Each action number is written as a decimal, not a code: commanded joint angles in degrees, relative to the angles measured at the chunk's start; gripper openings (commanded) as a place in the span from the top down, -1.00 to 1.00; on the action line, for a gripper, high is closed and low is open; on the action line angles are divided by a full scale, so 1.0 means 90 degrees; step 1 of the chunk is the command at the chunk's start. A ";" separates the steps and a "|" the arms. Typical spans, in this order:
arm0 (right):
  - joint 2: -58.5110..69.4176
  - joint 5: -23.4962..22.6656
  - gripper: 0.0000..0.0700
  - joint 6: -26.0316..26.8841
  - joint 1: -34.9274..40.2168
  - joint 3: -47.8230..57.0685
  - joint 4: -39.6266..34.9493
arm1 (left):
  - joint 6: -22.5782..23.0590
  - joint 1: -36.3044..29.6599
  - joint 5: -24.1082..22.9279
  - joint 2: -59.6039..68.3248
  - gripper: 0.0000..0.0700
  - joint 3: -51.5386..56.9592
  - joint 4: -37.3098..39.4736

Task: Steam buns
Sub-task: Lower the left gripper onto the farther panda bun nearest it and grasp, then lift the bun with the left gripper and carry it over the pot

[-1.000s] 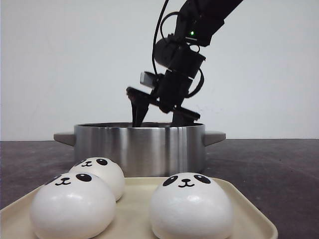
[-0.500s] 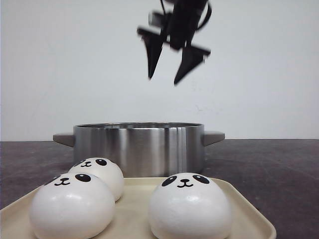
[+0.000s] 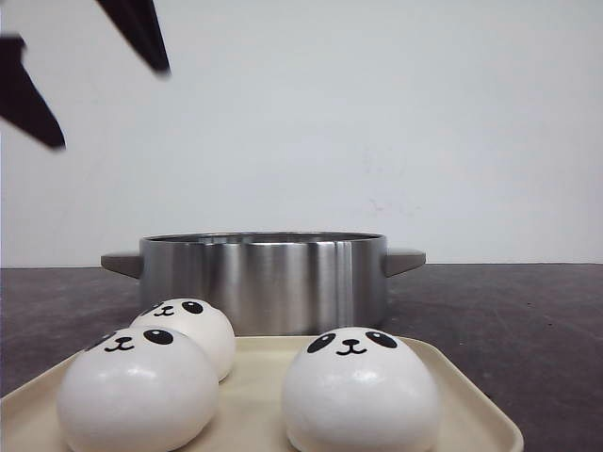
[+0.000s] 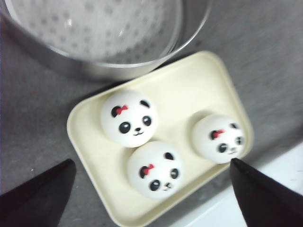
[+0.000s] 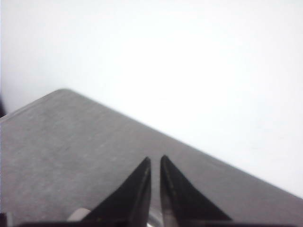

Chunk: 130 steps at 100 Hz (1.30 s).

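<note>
Left gripper (image 3: 89, 89) spread wide, holding nothing, high in the air at the upper left of the front view, only two dark fingertips (image 3: 141, 33) showing. Same fingers (image 4: 40, 196) far apart in the left wrist view, looking down past both ends of the tray (image 4: 189, 87). Right gripper (image 5: 155, 163) with tips nearly pressed together, a thin slit between them, nothing pinched, pointing over bare grey table (image 5: 57, 142) toward a white wall (image 5: 189, 56).

Three buns (image 4: 129, 118) visible on the cream tray, each with a panda face and a small red bow. Two close together, touching or nearly so, on the left side of the tray in the front view (image 3: 137, 386); third (image 4: 218, 138) apart from them on the right. Steel pot (image 3: 264, 281) with side handles just behind the tray, touching or almost touching its far edge. Perforated pot floor (image 4: 94, 28) partly in view from the left wrist, blurred, contents not fully visible.
</note>
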 commanded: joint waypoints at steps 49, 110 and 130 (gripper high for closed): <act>-0.2174 0.1428 0.99 -0.0090 0.0855 0.0083 -0.2033 | -0.0406 -0.0391 -0.0146 0.2336 -0.81 0.0061 0.0969; -0.2788 0.1491 0.99 -0.0041 0.0852 0.0078 -0.2035 | -0.0537 -0.0517 -0.0682 0.3177 0.99 0.0087 0.1107; -0.2788 0.1474 0.99 -0.0039 0.0852 0.0073 -0.2035 | -0.0534 -0.0702 -0.0357 0.1885 0.99 0.0090 0.1120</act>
